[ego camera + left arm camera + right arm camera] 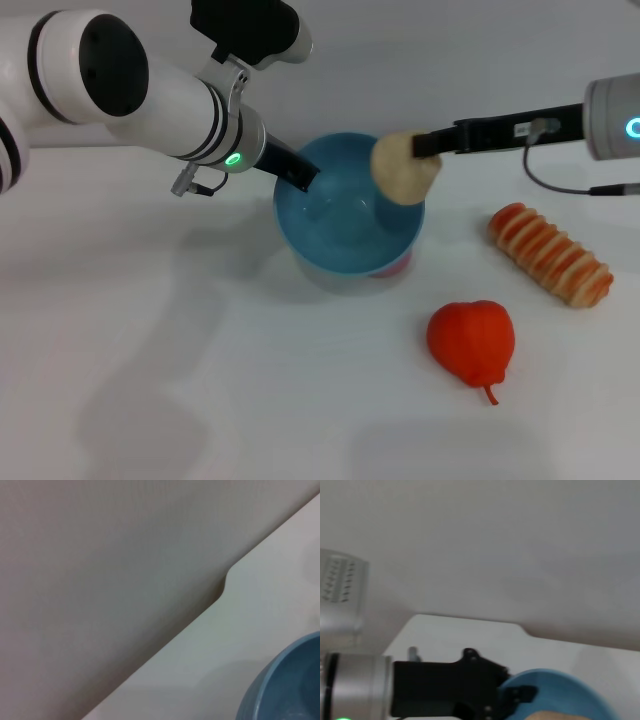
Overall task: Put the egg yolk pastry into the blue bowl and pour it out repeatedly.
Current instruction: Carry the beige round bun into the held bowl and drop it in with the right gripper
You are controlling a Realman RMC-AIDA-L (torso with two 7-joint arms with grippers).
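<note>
The egg yolk pastry [404,168] hangs in our right gripper [427,146], pinched at its upper edge, above the right rim of the blue bowl [345,215]. Nearest us on the white table [180,380] lies a red pear-shaped fruit [472,340]; a striped bread roll [549,254] sits farther right. Our left gripper [300,172] clamps the bowl's far-left rim. We can read no writing or labels anywhere.
</note>
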